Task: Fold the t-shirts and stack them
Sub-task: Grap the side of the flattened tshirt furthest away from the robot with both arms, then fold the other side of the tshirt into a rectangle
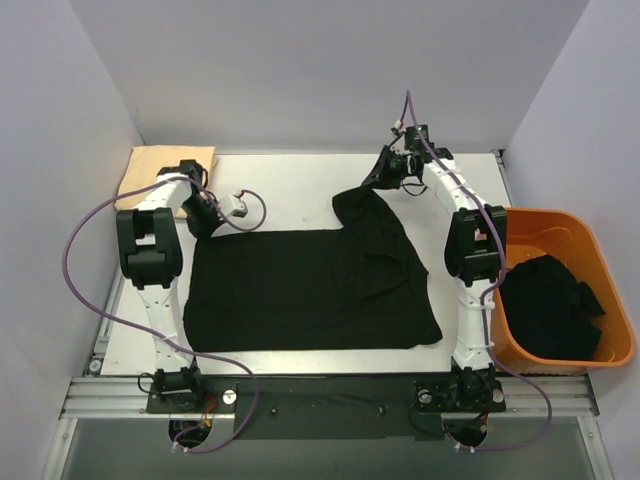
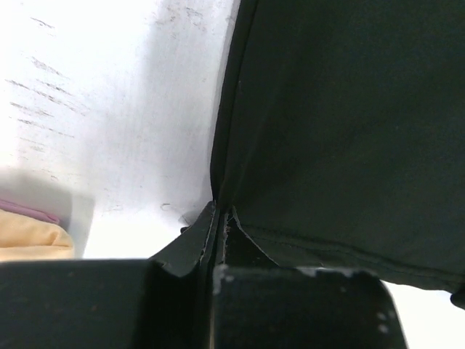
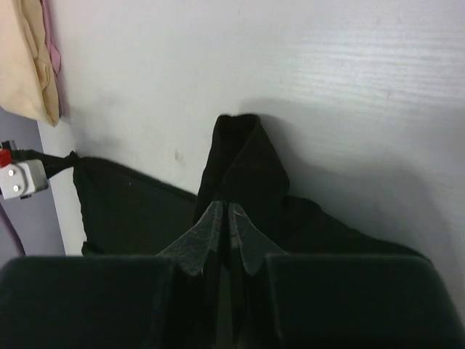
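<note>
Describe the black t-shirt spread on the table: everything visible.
The black t-shirt is plain, soft matte cloth with no print showing. It lies mostly flat on the white table, between the arms. Its far right part is gathered into a narrow peak, pinched by the right gripper. The left gripper is shut on its far left corner, where a stitched hem shows.

Spread t-shirt [image 1: 310, 290] in the middle of the table [image 1: 290, 175], left gripper [image 2: 219, 218] clamped on its far-left corner, right gripper [image 3: 222, 214] pinching its raised far-right part, folded t-shirt [image 1: 165, 170] at the table's far-left corner, bin [image 1: 585, 240] right of the table, seemingly heaped t-shirts [image 1: 550, 305] inside it
</note>
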`<state>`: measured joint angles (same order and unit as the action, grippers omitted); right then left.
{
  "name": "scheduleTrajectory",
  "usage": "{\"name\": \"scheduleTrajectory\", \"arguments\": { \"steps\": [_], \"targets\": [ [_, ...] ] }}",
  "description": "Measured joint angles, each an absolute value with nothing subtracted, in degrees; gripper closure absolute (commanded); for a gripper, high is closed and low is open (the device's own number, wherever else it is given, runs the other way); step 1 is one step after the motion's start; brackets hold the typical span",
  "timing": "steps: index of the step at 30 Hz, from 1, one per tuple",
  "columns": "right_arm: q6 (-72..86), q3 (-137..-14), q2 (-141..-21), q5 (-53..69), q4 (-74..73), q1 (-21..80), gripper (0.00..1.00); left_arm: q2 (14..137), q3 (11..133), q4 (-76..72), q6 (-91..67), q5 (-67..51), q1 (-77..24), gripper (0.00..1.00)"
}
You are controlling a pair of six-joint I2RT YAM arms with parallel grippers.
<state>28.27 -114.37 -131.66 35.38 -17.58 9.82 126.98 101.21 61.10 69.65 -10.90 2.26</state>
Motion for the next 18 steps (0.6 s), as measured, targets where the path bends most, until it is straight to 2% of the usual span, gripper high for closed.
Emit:
{"name": "scheduleTrajectory", "arguments": {
  "steps": [5, 13, 18],
  "targets": [
    [24.97, -103.20, -120.27, 35.81, -19.62, 9.82, 1.00, 122.15, 93.97, 59.22, 69.80, -10.61, 2.28, 1.00],
    [20.14, -76.05, -89.34, 36.05, -24.45, 9.85, 1.00, 101.67, 75.31, 58.52, 75.35, -7.99, 2.28, 1.00],
    [18.94, -62.11, -76.34, 33.74, -32.08, 9.85, 1.00, 93.65, 71.50, 58.92, 78.83, -5.98, 2.35, 1.00]
  ]
}}
